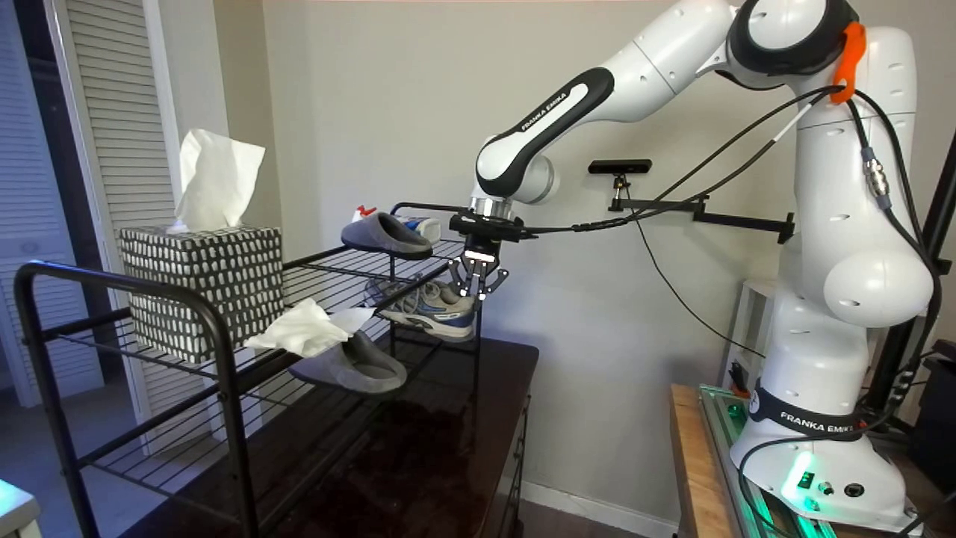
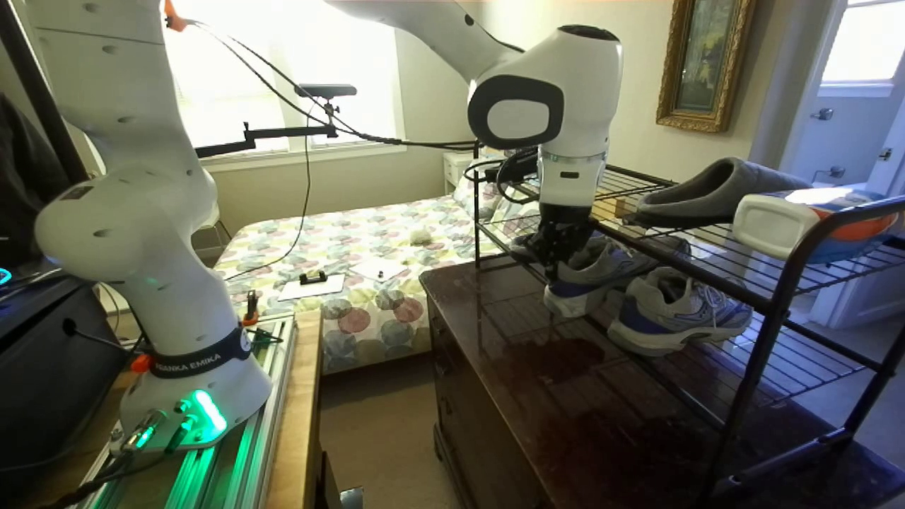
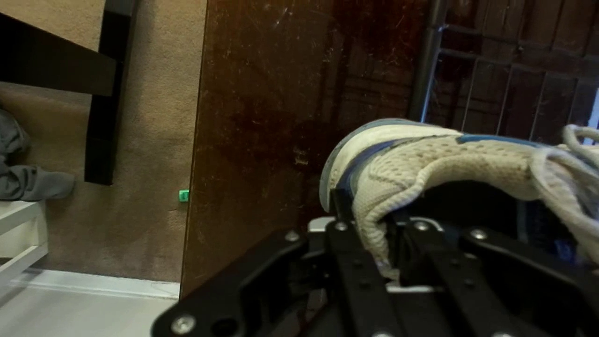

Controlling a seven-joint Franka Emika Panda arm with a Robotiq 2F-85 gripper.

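Fingers [image 3: 346, 248] of the black metal gripper [image 3: 371, 213] stand narrow, pinching the heel of a pale mesh sneaker with blue trim [image 3: 407, 171], one outside the heel, one inside the opening. That sneaker is at the lower wire shelf [image 2: 813, 364] of a black metal rack [image 1: 230, 392], heel jutting past the rail [image 3: 426, 70] over a glossy dark-brown wooden dresser [image 3: 262, 140]; whether its sole touches the shelf cannot be told. Just beside it sits a similar grey-and-blue sneaker [image 2: 661, 312].
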